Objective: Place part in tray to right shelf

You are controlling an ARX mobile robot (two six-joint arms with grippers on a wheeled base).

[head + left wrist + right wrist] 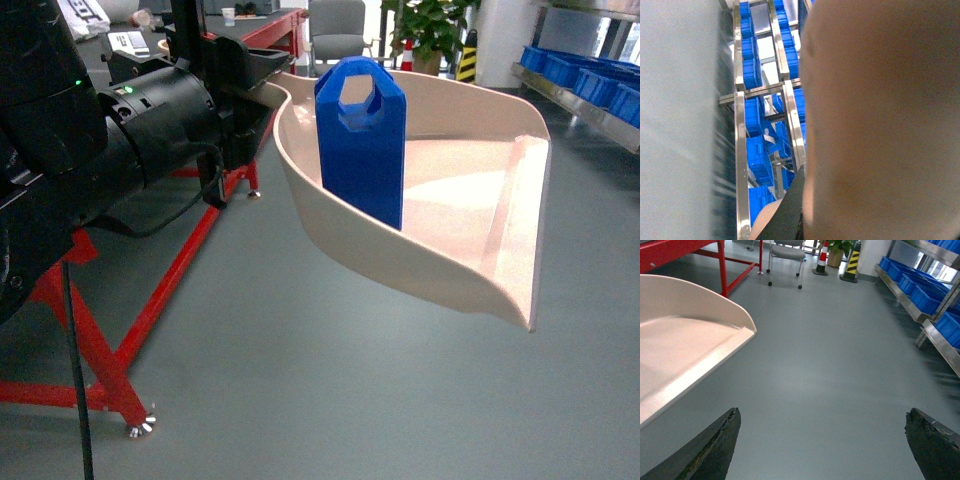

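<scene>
The pale cream plastic dustpan-shaped tray is seen held up in the air over the grey floor, carried from the left side of the head view by the black left arm. The left gripper is clamped on the tray's handle end. The small bright-blue plastic part is stood upright inside the tray, against the curved back wall, with its hexagonal hole at the top.

In the left wrist view almost everything is blocked by the tray's beige underside; a stainless-steel rack with blue crates is seen past it.

The right gripper is spread wide with nothing between its dark fingertips – it's hanging just beside the tray's front lip, not touching it.

The right shelf, steel with blue crates on it, is seen well apart along the right edge. A red-framed desk is visible at the left, with a grey chair and a potted plant further back.
</scene>
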